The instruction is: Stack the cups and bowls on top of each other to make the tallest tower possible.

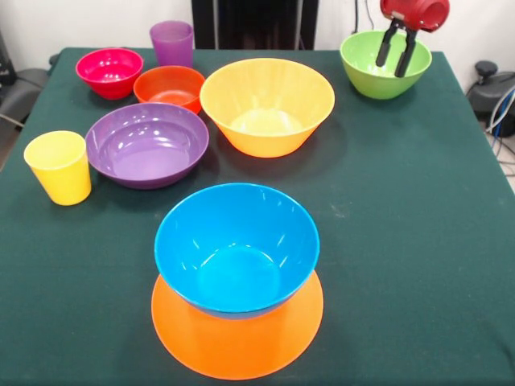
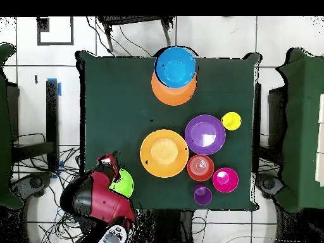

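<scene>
The arm hides part of the green bowl (image 1: 385, 68), beside which the gripper (image 1: 396, 63) hangs released.

Dark green surface (image 1: 402, 201). Blue bowl (image 1: 236, 245) on an orange plate (image 1: 237, 342); beside them, a yellow-orange bowl (image 1: 267, 104), purple bowl (image 1: 147, 145), yellow cup (image 1: 59, 167), green bowl (image 1: 385, 64), and a red, black-fingered hand (image 1: 396, 52).
</scene>
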{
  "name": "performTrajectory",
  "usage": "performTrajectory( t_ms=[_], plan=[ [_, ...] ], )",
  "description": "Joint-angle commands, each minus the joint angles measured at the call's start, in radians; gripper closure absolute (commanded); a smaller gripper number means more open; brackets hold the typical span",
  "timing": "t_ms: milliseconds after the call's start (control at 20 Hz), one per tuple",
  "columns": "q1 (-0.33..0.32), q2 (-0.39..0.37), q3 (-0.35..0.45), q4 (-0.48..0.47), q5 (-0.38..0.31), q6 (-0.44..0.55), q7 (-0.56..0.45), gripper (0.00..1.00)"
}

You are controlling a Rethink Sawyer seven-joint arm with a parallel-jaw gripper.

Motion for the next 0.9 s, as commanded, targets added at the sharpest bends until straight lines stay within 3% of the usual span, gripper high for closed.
performTrajectory(
  t_ms=[50, 900],
  plan=[
    [-0.018, 0.048, 0.098, 0.019, 0.031, 0.046, 0.21, 0.0],
    [0.045, 0.086, 0.088, 0.036, 0.09, 0.024, 0.242, 0.0]
  ],
)
